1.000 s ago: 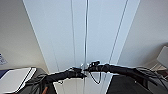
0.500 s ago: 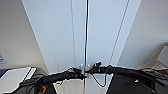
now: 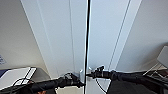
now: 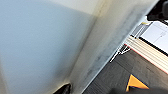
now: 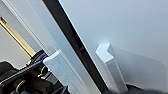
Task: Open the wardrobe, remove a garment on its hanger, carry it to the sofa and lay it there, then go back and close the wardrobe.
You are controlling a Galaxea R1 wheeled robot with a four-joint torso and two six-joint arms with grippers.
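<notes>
Reaching pincers at wardrobe handles

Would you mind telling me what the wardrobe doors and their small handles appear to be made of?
The wardrobe doors look like painted or laminated board: flat, even white with a soft sheen and crisp panel grooves, though the core can't be told. The handles look like the same matte white, solid and square-edged, perhaps painted wood or plastic.

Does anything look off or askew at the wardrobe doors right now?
Nothing stands out. The wardrobe doors hang straight with an even dark gap between them, and both white handles look intact. The left gripper and right gripper sit at the handles.
</notes>
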